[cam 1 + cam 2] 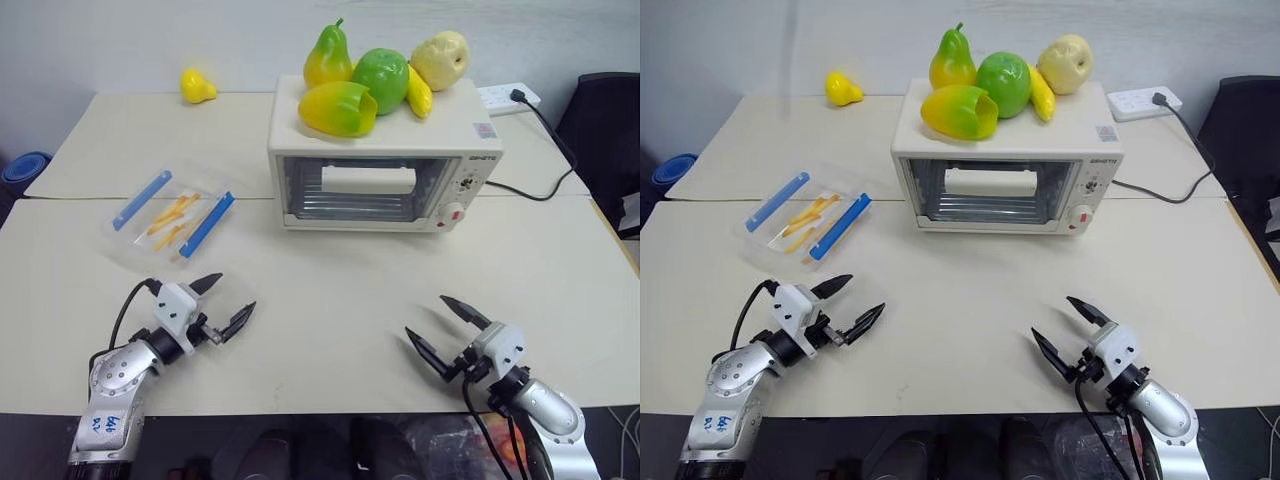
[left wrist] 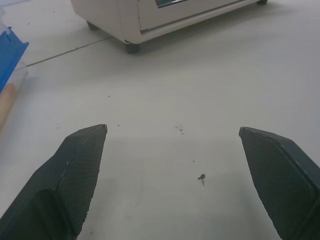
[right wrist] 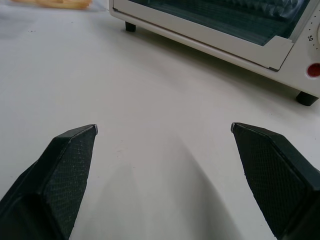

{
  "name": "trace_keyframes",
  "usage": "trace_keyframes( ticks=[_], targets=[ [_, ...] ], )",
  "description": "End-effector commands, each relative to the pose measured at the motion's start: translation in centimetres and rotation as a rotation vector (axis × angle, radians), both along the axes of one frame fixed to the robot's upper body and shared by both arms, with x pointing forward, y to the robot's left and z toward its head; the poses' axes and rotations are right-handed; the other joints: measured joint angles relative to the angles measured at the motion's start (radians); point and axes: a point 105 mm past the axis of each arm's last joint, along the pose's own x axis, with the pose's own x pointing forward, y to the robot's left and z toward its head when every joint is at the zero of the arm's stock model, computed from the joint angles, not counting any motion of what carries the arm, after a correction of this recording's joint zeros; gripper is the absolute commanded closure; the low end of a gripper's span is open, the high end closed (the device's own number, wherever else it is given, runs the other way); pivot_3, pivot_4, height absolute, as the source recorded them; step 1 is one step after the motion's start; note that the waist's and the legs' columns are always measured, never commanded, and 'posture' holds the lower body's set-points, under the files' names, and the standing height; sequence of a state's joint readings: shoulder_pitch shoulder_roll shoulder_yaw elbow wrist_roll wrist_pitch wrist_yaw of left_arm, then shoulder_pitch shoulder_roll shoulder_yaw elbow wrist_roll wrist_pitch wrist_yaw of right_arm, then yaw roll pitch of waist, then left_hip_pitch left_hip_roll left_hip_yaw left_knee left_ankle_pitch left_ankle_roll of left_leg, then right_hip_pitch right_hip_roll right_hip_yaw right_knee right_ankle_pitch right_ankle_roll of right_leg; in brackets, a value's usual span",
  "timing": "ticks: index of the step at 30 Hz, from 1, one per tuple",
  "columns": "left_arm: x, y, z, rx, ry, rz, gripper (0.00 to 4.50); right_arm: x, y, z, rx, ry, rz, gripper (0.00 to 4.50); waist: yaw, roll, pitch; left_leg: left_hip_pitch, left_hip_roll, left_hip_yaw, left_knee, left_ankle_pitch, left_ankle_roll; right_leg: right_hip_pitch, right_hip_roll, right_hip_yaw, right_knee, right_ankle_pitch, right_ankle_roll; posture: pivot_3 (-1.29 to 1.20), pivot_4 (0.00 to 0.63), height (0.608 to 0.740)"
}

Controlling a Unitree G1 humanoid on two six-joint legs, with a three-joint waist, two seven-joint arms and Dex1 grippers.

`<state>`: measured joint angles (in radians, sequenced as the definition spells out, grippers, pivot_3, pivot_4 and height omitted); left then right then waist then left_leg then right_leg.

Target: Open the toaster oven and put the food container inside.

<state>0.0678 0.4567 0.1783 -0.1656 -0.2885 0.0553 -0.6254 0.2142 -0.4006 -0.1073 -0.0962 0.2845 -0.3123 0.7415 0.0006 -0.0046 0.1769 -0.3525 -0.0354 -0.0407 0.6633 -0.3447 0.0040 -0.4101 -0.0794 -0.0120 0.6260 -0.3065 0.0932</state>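
Cream-white boxy toaster oven (image 1: 385, 180) stands at 12 o'clock on the pale beige table (image 1: 330, 300), glass door shut, white bar handle (image 1: 368, 179) across the front, side knobs and a red button (image 1: 455, 214) on its right panel. On its roof sits a cluster of toy fruit: a yellow-green pear (image 1: 327, 55), a green apple (image 1: 380, 78), a pale yellow apple (image 1: 440, 58), a yellow banana (image 1: 419, 93) and a yellow-orange mango-like piece (image 1: 340, 108). A black cable (image 1: 545, 150) runs from a white power strip (image 1: 508, 97) at 1 o'clock, behind the oven.

Clear plastic rectangular food container (image 1: 172, 215), with two blue strip edges and yellow-orange fry-like sticks inside, lies flat at 10 o'clock, well apart from the oven and to its left. A small yellow toy fruit (image 1: 197, 87) sits alone at 11 o'clock near the far table edge.

Left gripper (image 1: 230, 303) hangs above the table at 7 o'clock, black fingers spread wide, nothing between them, aimed toward the centre. It is near the container's closest corner but apart from it.

Right gripper (image 1: 440, 330) hangs at 5 o'clock, jaws likewise wide and empty, angled toward the oven's front; the right wrist view shows the oven's lower door edge and red button ahead.
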Motion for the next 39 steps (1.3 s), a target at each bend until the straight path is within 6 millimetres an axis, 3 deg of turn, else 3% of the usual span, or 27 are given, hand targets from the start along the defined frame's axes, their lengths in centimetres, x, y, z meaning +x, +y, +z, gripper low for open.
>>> trace_keyframes(
  ticks=[1, 5, 12, 17, 23, 27, 31, 34, 39],
  targets=[
    [-0.4, -0.1, 2.0, -0.037, -0.035, -0.029, 0.0, 0.5, 0.0, 1.5, 0.048, -0.017, 0.026, 0.02, -0.002, 0.0, 0.0, 0.0, 0.0, 0.0, 0.0, 0.0, 0.0, 0.0, 0.0, 0.0, 0.0, 0.0, 0.0, 0.0, 0.15, 0.74],
    [-1.7, 0.1, 6.0, -0.218, 0.0, -0.202, 0.0, 2.3, 0.1, 6.0, 0.114, -0.043, 0.103, 0.02, -0.006, 0.001, 0.0, 0.0, 0.001, 0.0, 0.001, 0.0, 0.0, 0.0, 0.0, 0.0, 0.001, 0.0, 0.0, 0.0, 0.15, 0.74],
    [-2.8, 0.3, 11.2, -0.237, 0.066, -0.456, 0.0, 6.3, 1.5, 12.7, 0.131, -0.055, 0.237, 0.02, -0.001, 0.001, 0.001, -0.001, 0.001, -0.003, 0.001, 0.0, 0.0, 0.0, 0.0, -0.002, 0.0, -0.001, -0.001, 0.0, 0.15, 0.74],
    [-2.0, -0.6, 12.3, -0.233, 0.054, -0.5, 0.0, 8.5, 3.3, 14.7, 0.116, -0.052, 0.288, 0.02, -0.002, 0.002, 0.001, -0.003, 0.001, -0.004, 0.001, 0.0, 0.0, -0.001, 0.0, -0.003, -0.001, -0.001, -0.001, 0.0, 0.15, 0.74],
    [-2.0, -1.6, 12.0, -0.227, 0.045, -0.509, 0.0, 8.7, 4.1, 15.2, 0.078, -0.034, 0.364, 0.02, -0.003, 0.002, 0.001, -0.006, 0.0, -0.003, 0.001, 0.0, 0.0, -0.003, 0.0, -0.004, 0.0, 0.0, -0.001, 0.0, 0.15, 0.74],
    [-1.6, -1.4, 12.2, -0.248, 0.025, -0.486, 0.0, 7.2, 5.6, 15.3, 0.067, -0.041, 0.465, 0.02, -0.003, 0.002, 0.001, -0.006, 0.0, -0.004, 0.002, 0.0, 0.0, -0.003, 0.0, -0.004, 0.0, 0.0, -0.001, 0.0, 0.15, 0.74],
    [-1.2, -1.4, 12.5, -0.247, 0.018, -0.478, 0.0, 5.8, 6.2, 14.1, -0.006, -0.036, 0.529, 0.02, -0.004, 0.002, 0.001, -0.006, 0.001, -0.004, 0.002, 0.0, -0.001, -0.003, 0.0, -0.004, 0.0, 0.0, -0.001, 0.0, 0.15, 0.74],
    [-0.6, -1.4, 12.7, -0.251, 0.023, -0.479, 0.58, 4.7, 6.2, 11.9, -0.07, -0.002, 0.544, 0.0, -0.004, 0.002, 0.001, -0.005, 0.001, -0.003, 0.003, 0.0, -0.001, -0.003, 0.0, -0.004, 0.0, 0.0, -0.001, 0.0, 0.15, 0.74],
    [2.7, -2.2, 13.4, -0.23, -0.028, -0.433, 2.12, 3.9, 5.9, 8.8, -0.136, -0.001, 0.508, 0.0, -0.001, 0.002, 0.001, -0.005, -0.001, -0.003, 0.003, 0.0, -0.001, -0.003, 0.0, -0.004, 0.001, 0.0, -0.001, 0.0, 0.15, 0.74]
  ],
)
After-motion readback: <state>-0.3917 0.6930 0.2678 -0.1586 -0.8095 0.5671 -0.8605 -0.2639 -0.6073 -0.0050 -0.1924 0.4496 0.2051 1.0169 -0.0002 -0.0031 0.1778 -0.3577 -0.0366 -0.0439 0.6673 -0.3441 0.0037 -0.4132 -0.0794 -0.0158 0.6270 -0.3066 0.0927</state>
